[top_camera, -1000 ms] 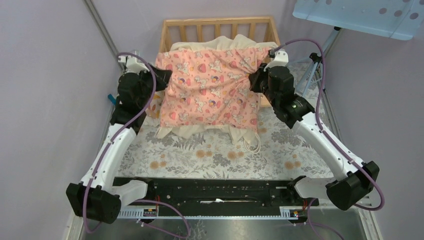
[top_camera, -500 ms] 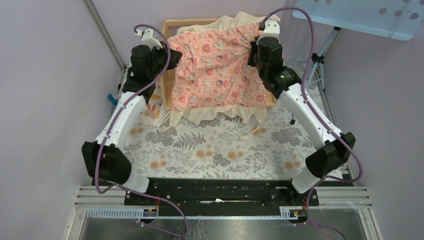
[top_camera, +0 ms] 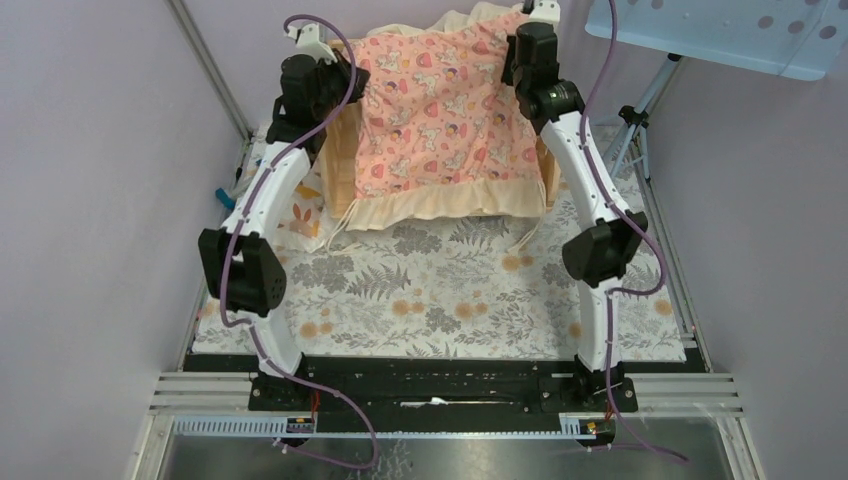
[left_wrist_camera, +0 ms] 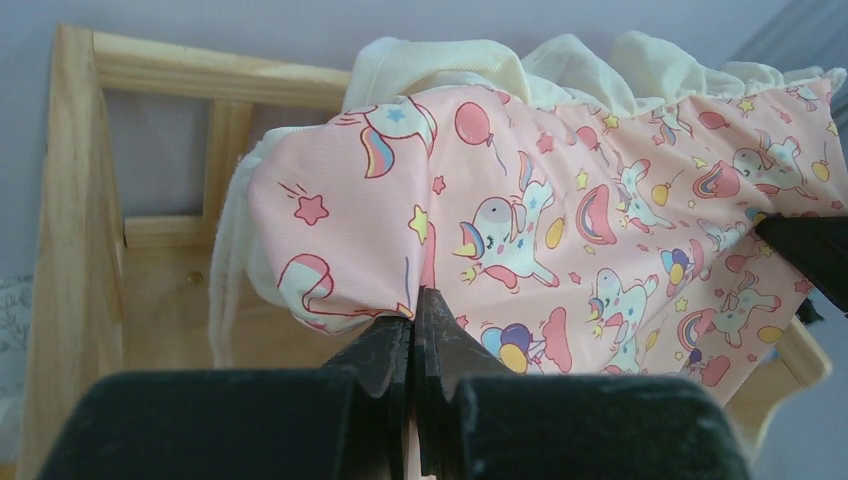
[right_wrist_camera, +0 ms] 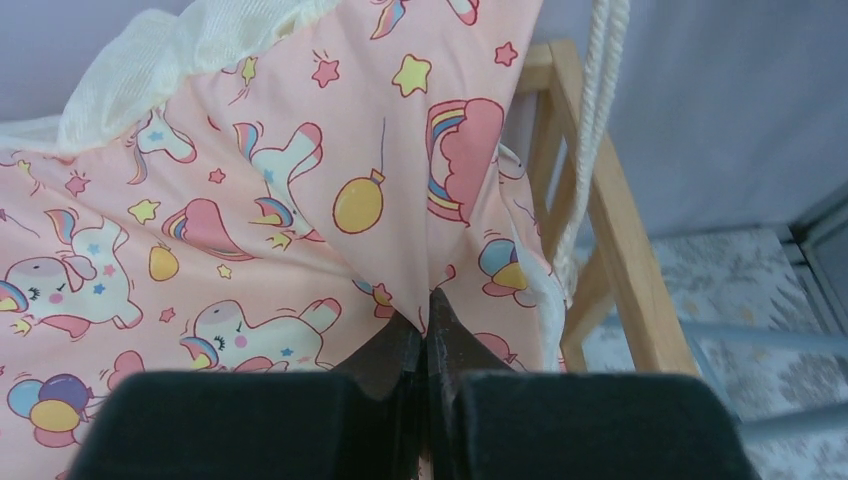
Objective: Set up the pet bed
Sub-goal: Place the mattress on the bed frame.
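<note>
The pet bed (top_camera: pixel 337 170), a light wooden frame, stands at the back of the table, mostly covered. Its corner post and rails (left_wrist_camera: pixel 75 250) show in the left wrist view, and a side rail (right_wrist_camera: pixel 620 240) in the right wrist view. A pink unicorn-print cushion (top_camera: pixel 440 110) with a cream ruffle hangs stretched over the frame. My left gripper (top_camera: pixel 350 85) (left_wrist_camera: pixel 415 300) is shut on the cushion's left edge (left_wrist_camera: pixel 340 250). My right gripper (top_camera: pixel 515 60) (right_wrist_camera: pixel 428 300) is shut on its right edge (right_wrist_camera: pixel 400 200). The bed's base is partly hidden under the cushion.
A small cream pillow with orange leaf prints (top_camera: pixel 298 215) lies left of the bed. Cream tie cords (top_camera: pixel 335 232) dangle from the cushion's front corners onto the floral tablecloth (top_camera: pixel 440 300). A tripod (top_camera: pixel 630 130) and a pale blue panel (top_camera: pixel 720 30) stand at the back right.
Both arms have reached toward the back and lifted the cushion. It has gone from over the front of the bed to hanging spread farther back over the frame.
</note>
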{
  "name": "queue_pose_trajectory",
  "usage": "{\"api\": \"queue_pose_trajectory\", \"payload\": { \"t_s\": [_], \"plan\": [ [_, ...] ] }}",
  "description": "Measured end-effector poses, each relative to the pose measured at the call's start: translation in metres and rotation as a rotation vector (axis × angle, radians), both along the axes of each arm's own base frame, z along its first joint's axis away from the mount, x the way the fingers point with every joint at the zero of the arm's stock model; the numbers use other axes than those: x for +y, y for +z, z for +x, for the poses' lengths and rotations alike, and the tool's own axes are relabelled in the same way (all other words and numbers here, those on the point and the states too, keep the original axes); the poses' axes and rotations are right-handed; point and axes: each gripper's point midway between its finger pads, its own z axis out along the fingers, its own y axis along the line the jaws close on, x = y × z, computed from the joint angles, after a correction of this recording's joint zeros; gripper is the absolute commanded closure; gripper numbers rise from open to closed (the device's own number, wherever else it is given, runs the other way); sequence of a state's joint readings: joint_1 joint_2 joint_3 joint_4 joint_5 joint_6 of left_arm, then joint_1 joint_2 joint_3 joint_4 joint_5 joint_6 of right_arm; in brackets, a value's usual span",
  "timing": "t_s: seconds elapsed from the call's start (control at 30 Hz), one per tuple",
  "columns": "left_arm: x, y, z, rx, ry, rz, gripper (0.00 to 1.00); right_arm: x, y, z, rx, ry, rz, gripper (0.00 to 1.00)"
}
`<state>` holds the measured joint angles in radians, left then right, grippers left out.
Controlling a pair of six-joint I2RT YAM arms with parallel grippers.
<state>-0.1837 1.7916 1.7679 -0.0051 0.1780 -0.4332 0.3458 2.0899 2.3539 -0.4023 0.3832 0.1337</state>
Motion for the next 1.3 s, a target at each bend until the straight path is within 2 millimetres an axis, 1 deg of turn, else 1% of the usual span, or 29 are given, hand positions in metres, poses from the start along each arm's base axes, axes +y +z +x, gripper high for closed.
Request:
{"api": "queue_pose_trajectory", "payload": {
  "t_s": [0.03, 0.1, 0.13, 0.17, 0.2, 0.23, 0.27, 0.33, 0.37, 0.4, 0.43, 0.53, 0.63, 0.67, 0.7, 0.73, 0.8, 0.87, 1.03, 1.07, 1.13, 1.2, 1.23, 1.27, 1.3],
  "plan": [
    [0.001, 0.001, 0.009, -0.007, 0.007, -0.001, 1.0, 0.0, 0.002, 0.012, -0.015, 0.001, 0.007, 0.99],
    [0.002, -0.002, 0.023, -0.01, 0.018, -0.002, 1.0, 0.0, -0.001, 0.027, -0.023, 0.009, 0.016, 0.96],
    [0.002, -0.005, 0.03, -0.01, 0.023, -0.002, 1.0, 0.0, -0.005, 0.034, -0.026, 0.013, 0.021, 0.91],
    [0.003, -0.007, 0.038, -0.009, 0.027, -0.002, 0.98, 0.0, -0.011, 0.04, -0.021, 0.019, 0.025, 0.78],
    [0.003, -0.01, 0.044, -0.009, 0.031, -0.003, 0.83, 0.0, -0.02, 0.045, -0.008, 0.029, 0.031, 0.61],
    [0.004, -0.014, 0.052, -0.003, 0.037, -0.002, 0.57, 0.001, -0.029, 0.049, 0.005, 0.038, 0.038, 0.46],
    [0.006, -0.02, 0.059, 0.002, 0.048, 0.001, 0.38, 0.001, -0.038, 0.054, 0.016, 0.048, 0.044, 0.36],
    [0.012, -0.03, 0.074, 0.014, 0.076, -0.002, 0.19, -0.002, -0.054, 0.061, 0.038, 0.059, 0.054, 0.26],
    [0.017, -0.037, 0.079, 0.022, 0.091, 0.005, 0.12, -0.005, -0.059, 0.064, 0.045, 0.055, 0.061, 0.23],
    [0.022, -0.043, 0.085, 0.032, 0.105, 0.003, 0.09, -0.007, -0.066, 0.067, 0.055, 0.056, 0.061, 0.21],
    [0.025, -0.048, 0.088, 0.043, 0.112, -0.008, 0.08, -0.009, -0.071, 0.069, 0.063, 0.053, 0.063, 0.19],
    [0.023, -0.051, 0.089, 0.046, 0.111, -0.007, 0.04, -0.016, -0.078, 0.071, 0.077, 0.048, 0.062, 0.16],
    [0.023, -0.048, 0.088, 0.038, 0.109, -0.009, 0.03, -0.017, -0.076, 0.068, 0.079, 0.052, 0.064, 0.13],
    [0.023, -0.044, 0.082, 0.039, 0.108, -0.006, 0.03, -0.014, -0.076, 0.061, 0.094, 0.068, 0.066, 0.11],
    [0.023, -0.044, 0.081, 0.039, 0.108, -0.006, 0.03, -0.015, -0.075, 0.061, 0.093, 0.068, 0.066, 0.11],
    [0.025, -0.039, 0.077, 0.031, 0.108, -0.004, 0.03, -0.014, -0.072, 0.058, 0.092, 0.075, 0.068, 0.1],
    [0.027, -0.032, 0.065, 0.041, 0.103, 0.007, 0.03, -0.014, -0.07, 0.047, 0.118, 0.089, 0.068, 0.09],
    [0.031, -0.019, 0.05, 0.04, 0.104, 0.026, 0.03, -0.015, -0.06, 0.037, 0.122, 0.097, 0.069, 0.08],
    [0.048, 0.027, 0.004, -0.003, 0.128, 0.076, 0.03, -0.022, -0.016, 0.005, 0.101, 0.106, 0.064, 0.07],
    [0.053, 0.035, -0.006, -0.013, 0.139, 0.089, 0.03, -0.024, -0.007, -0.002, 0.095, 0.103, 0.062, 0.06],
    [0.062, 0.044, -0.025, -0.02, 0.17, 0.113, 0.03, -0.031, 0.007, -0.017, 0.087, 0.09, 0.052, 0.06],
    [0.07, 0.042, -0.038, -0.004, 0.202, 0.14, 0.02, -0.041, 0.017, -0.033, 0.09, 0.061, 0.035, 0.06],
    [0.073, 0.039, -0.043, 0.009, 0.211, 0.152, 0.02, -0.046, 0.018, -0.04, 0.099, 0.044, 0.023, 0.06],
    [0.075, 0.032, -0.046, 0.03, 0.218, 0.166, 0.02, -0.05, 0.018, -0.046, 0.109, 0.032, 0.014, 0.06],
    [0.077, 0.021, -0.048, 0.058, 0.223, 0.181, 0.02, -0.056, 0.014, -0.055, 0.135, 0.016, -0.004, 0.06]
  ]
}}
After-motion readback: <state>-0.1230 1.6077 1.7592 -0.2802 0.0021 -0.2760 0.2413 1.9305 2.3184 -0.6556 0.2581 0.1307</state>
